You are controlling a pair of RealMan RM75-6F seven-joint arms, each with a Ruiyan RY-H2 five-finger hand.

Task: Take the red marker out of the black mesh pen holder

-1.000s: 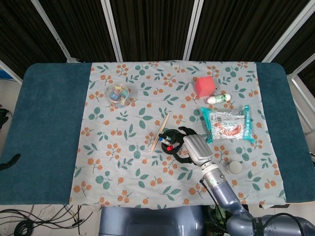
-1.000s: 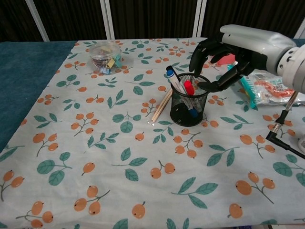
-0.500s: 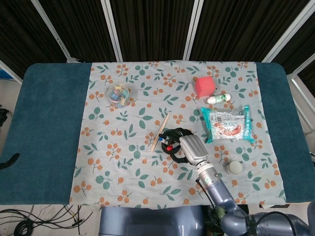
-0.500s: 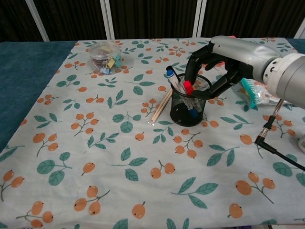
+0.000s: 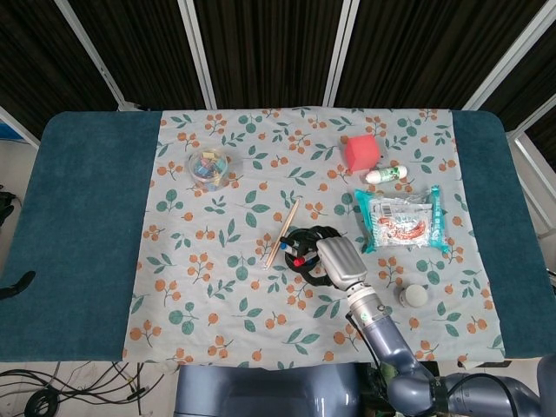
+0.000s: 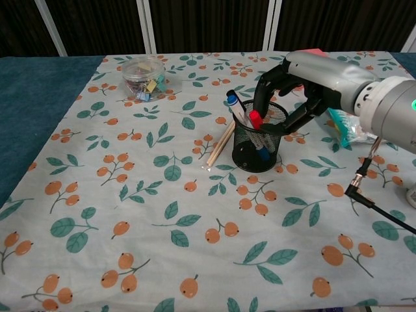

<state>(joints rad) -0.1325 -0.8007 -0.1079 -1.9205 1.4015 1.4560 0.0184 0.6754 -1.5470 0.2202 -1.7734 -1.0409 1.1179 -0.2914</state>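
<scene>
Black wire-mesh pen holder (image 6: 259, 144); matt printed tablecloth (image 6: 162, 214).

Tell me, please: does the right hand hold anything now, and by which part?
It cannot be told. The right hand curls over the black mesh pen holder, fingers beside the red marker cap, but a closed pinch is not visible.

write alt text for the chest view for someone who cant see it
The right hand reaches over a black mesh pen holder on a floral tablecloth, fingers around the red marker standing inside. Chopsticks lie beside the holder.

Lab/test rig: black panel backdrop (image 5: 269, 43), floor cables (image 5: 52, 387), cloth-covered table (image 5: 87, 226).
</scene>
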